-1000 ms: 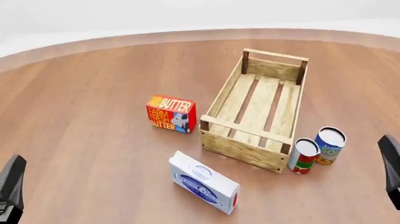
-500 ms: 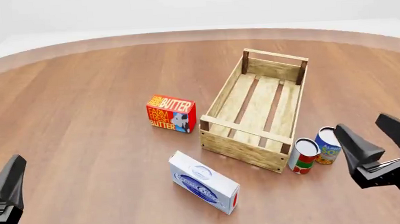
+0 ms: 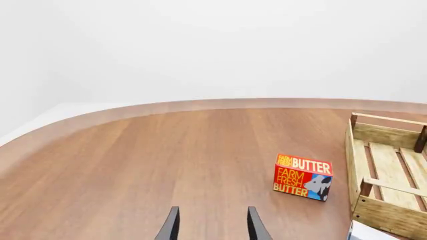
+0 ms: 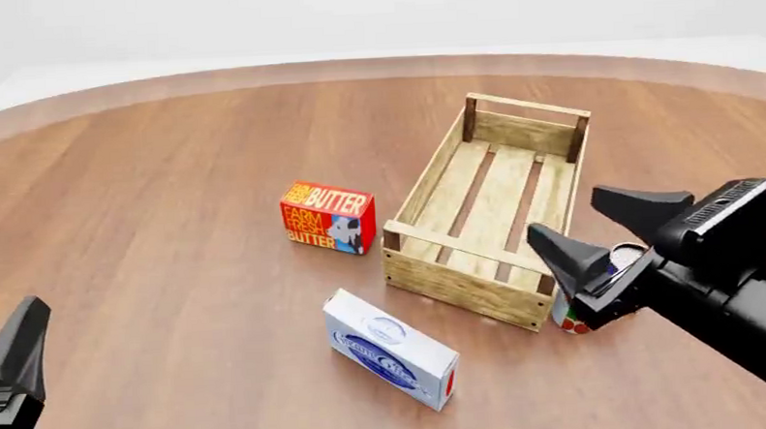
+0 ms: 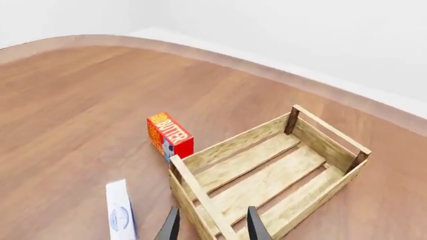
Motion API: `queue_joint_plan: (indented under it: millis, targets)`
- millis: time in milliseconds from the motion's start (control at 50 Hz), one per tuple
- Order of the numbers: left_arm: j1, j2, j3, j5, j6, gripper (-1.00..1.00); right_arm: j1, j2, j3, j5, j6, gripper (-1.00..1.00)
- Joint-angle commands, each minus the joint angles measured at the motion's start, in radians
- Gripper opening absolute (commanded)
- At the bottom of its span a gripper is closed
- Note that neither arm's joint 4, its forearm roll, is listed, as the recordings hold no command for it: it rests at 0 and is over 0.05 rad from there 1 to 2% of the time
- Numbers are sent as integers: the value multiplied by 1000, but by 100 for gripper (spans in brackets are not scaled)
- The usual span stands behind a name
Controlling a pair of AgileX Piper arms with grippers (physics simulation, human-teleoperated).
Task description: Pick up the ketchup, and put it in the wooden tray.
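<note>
Nearest, the left gripper (image 4: 9, 381) sits low at the table's near left edge; its wrist view shows the fingers apart, nothing between them. Next out, a white-and-blue box (image 4: 392, 362) lies flat. The right gripper (image 4: 588, 230) hangs above the near right corner of the wooden tray (image 4: 458, 279), fingers spread and empty, partly hiding two cans (image 4: 572, 320). Farther left stands the butter box (image 4: 328, 217). The ketchup is the white-and-blue box.
</note>
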Motion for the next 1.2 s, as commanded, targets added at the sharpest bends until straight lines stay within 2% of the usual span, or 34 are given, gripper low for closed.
queue_joint_plan:
  millis: [20,120,300,600,840,1200]
  targets:
    - [0,0,0,0,0,100,110,142,-85,-9,-37,100]
    - [0,0,0,0,0,100,167,205,-128,5,-53,100]
    - [0,0,0,0,0,100,215,161,-126,43,-38,100]
    - [0,0,0,0,0,100,310,270,-136,-14,-40,100]
    - [0,0,0,0,0,100,437,418,-217,-56,-19,100]
    - [0,0,0,0,0,100,550,535,-328,-50,-14,100]
